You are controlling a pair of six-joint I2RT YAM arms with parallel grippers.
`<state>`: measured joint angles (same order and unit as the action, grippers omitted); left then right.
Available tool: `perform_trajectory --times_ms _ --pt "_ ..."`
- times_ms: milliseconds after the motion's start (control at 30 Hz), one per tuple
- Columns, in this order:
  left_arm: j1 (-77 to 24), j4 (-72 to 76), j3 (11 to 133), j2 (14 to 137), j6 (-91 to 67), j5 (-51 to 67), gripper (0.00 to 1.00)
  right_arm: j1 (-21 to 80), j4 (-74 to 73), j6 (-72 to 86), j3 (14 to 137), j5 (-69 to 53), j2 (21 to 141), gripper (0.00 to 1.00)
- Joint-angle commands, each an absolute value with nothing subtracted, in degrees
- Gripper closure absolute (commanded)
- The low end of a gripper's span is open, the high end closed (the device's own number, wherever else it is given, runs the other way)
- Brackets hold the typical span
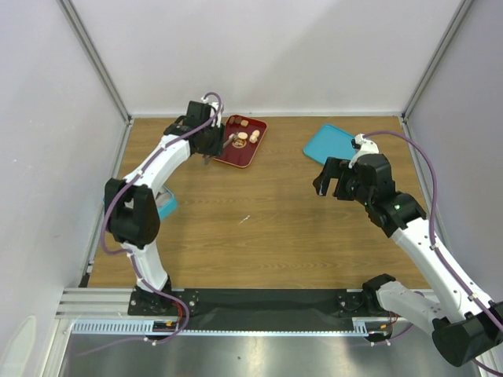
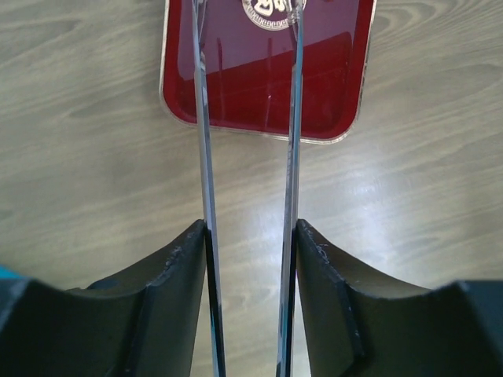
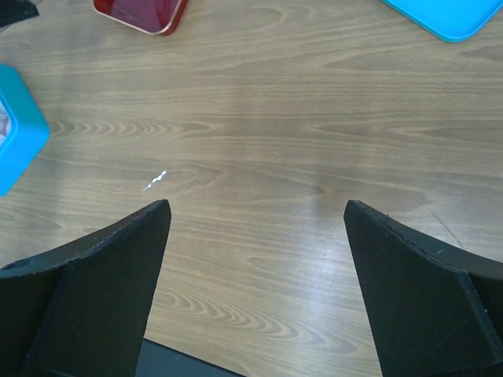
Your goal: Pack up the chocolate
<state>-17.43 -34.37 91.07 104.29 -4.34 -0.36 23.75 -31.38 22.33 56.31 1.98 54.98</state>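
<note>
— Left gripper (image 1: 230, 144) first, from the overhead camera: I have it out over the red tray (image 1: 240, 158) at the back of the desk (image 1: 275, 228), pointing at the chocolate (image 1: 253, 136) lying on that tray.
— How many pieces?
— Several, some dark and some pale; they're too small for me to be sure. My right gripper (image 1: 333, 187) hangs above the desk near the teal lid (image 1: 330, 143), spread wide with nothing in it. A teal box (image 1: 167, 206) sits half hidden behind my left arm.
— And the left wrist camera?
— Two thin blades (image 2: 206, 196) run to the top edge, standing apart. Between them on the tray is a printed logo with a white ring. I see red between it and the left blade, while the right blade crosses its edge. The tips are cut off, so I can't tell about contact. I read it as partly open, gripping nothing.
— Right wrist?
— Both black fingers (image 3: 118, 275) are far apart above the desk. The tray corner is top left, the lid top right and the box at the left edge, with a white speck (image 3: 155, 181) on the wood.
</note>
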Motion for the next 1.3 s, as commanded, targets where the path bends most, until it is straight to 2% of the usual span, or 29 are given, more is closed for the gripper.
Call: perform_trajectory --times_ms 0,367,733,1267 --pt "-17.84 -28.83 95.01 106.95 -0.88 1.41 0.47 23.47 -30.24 21.71 58.62 3.69 55.9 0.0" --pt "-17.93 -27.95 98.09 113.99 1.67 -2.81 0.48 22.76 -29.79 20.92 58.27 4.31 57.21 0.0" --pt "-18.19 -27.86 98.44 116.63 2.64 -2.29 0.51 22.24 -29.0 20.74 57.75 4.04 58.01 0.0" --pt "-19.69 -29.62 97.12 115.05 0.44 -2.63 0.55 21.8 -28.83 20.83 57.39 3.69 57.3 0.0"
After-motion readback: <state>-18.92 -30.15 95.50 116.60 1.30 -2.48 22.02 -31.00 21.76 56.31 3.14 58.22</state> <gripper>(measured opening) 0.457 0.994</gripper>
